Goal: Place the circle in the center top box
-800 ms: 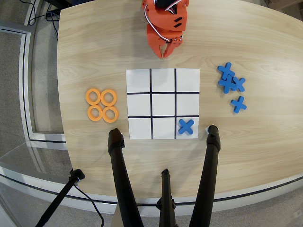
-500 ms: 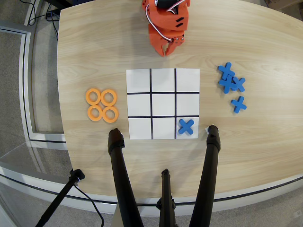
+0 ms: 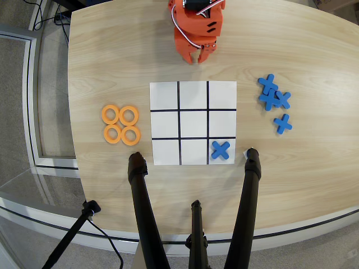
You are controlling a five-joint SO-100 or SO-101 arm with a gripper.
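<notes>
Several flat orange rings [image 3: 120, 124] lie in a two-by-two cluster on the wooden table left of the grid. The white 3x3 grid sheet [image 3: 193, 123] lies mid-table. The middle cell [image 3: 194, 152] of the row farthest from the robot's base is bare. A blue cross [image 3: 221, 149] lies in the cell to its right in the overhead view. My orange arm is folded at the table's top edge, with the gripper [image 3: 201, 56] just above the grid sheet, far from the rings. Its jaws look slightly open and empty.
Several loose blue crosses [image 3: 274, 98] lie right of the grid. Black tripod legs [image 3: 143, 207] [image 3: 247, 202] stand on the table below the grid and reach close to its bottom corners. The table edge [image 3: 76, 140] curves close to the rings on the left.
</notes>
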